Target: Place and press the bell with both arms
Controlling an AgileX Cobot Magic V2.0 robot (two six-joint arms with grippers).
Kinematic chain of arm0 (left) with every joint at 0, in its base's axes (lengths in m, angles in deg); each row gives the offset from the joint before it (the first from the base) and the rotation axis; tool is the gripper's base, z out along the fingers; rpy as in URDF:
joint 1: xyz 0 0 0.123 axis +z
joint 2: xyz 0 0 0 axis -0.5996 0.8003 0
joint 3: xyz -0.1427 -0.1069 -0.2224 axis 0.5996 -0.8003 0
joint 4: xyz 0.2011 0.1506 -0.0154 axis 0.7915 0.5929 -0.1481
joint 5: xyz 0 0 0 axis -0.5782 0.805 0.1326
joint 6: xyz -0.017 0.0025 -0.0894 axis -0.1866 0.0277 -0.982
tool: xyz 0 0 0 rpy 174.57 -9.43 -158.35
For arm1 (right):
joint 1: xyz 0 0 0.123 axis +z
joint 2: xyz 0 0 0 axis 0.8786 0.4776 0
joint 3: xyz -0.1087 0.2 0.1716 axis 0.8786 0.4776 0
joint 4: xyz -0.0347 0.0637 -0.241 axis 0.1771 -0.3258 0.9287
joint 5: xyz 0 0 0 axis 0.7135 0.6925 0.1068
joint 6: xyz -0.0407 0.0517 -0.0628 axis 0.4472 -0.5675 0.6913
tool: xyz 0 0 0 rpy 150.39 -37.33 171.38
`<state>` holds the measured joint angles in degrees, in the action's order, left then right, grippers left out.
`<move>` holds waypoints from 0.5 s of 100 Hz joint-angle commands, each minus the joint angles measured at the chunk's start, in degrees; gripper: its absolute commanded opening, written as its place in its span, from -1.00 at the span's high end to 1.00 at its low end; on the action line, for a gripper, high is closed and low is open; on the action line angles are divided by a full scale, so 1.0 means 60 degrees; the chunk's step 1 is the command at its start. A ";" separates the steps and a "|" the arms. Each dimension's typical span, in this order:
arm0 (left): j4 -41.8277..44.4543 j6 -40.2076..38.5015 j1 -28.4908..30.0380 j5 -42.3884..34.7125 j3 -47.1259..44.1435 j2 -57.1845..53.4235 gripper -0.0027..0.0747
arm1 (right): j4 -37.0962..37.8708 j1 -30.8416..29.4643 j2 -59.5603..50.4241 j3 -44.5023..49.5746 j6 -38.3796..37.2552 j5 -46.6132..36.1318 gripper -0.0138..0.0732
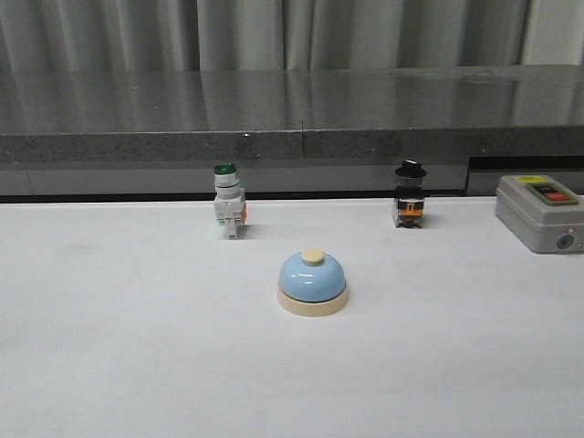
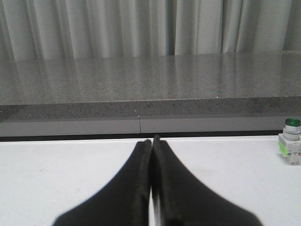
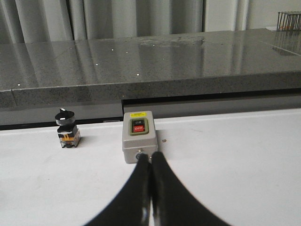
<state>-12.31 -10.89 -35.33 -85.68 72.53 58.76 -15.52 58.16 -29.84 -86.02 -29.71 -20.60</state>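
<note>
The light-blue dome bell [image 1: 312, 282] with a cream base and cream button stands upright on the white table, in the middle of the front view. Neither arm shows in the front view. The bell is out of both wrist views. My left gripper [image 2: 151, 140] is shut and empty above bare table. My right gripper [image 3: 150, 155] is shut and empty, its tips in front of the grey box.
A green-capped white push-button switch [image 1: 227, 200] stands behind the bell to the left, also in the left wrist view [image 2: 290, 146]. A black-knobbed switch [image 1: 409, 194] stands back right. A grey box with red and black buttons [image 1: 540, 212] sits at the far right. A grey stone ledge [image 1: 292, 119] runs behind.
</note>
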 commanded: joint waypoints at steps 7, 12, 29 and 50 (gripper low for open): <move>-0.0014 -0.0016 -0.0034 -0.0696 -0.0412 -0.0275 0.98 | -0.0204 -0.0062 -0.0104 -0.0571 -0.0011 -0.0012 0.82; -0.0014 -0.0016 -0.0034 -0.0696 -0.0412 -0.0275 0.98 | -0.0351 -0.0051 -0.0067 -0.0667 -0.0092 0.0008 0.82; -0.0014 -0.0016 -0.0034 -0.0696 -0.0412 -0.0275 0.98 | -0.1168 -0.0042 0.0764 -0.1060 -0.0086 0.0150 0.82; -0.0014 -0.0016 -0.0034 -0.0696 -0.0412 -0.0275 0.98 | -0.1597 -0.0042 0.2623 -0.2322 -0.0086 0.1573 0.82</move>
<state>-12.31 -10.79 -35.33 -85.67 72.53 58.76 -24.39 58.16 -18.78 -95.44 -30.22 -10.31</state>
